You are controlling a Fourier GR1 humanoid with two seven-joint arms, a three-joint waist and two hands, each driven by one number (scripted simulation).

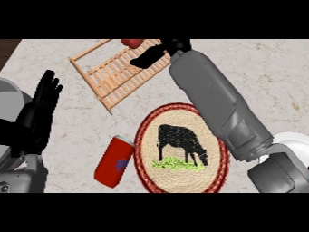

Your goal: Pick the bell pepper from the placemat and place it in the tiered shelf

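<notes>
A red bell pepper (132, 42) shows at the top of the view, over the far end of the wooden slatted tiered shelf (113, 77). My right hand (158, 52) reaches up to it from the long grey forearm, black fingers curled beside the pepper; most of the pepper is hidden or cut off by the view's top. The round woven placemat (150, 136), red-rimmed with a black cow picture, lies bare at centre bottom. My left hand (40, 113) rests open at the left, fingers up.
A red can (114, 161) lies tilted just left of the placemat. A white plate (302, 142) with a dark item sits at the right edge. The marble counter ends in dark wood at the top corners.
</notes>
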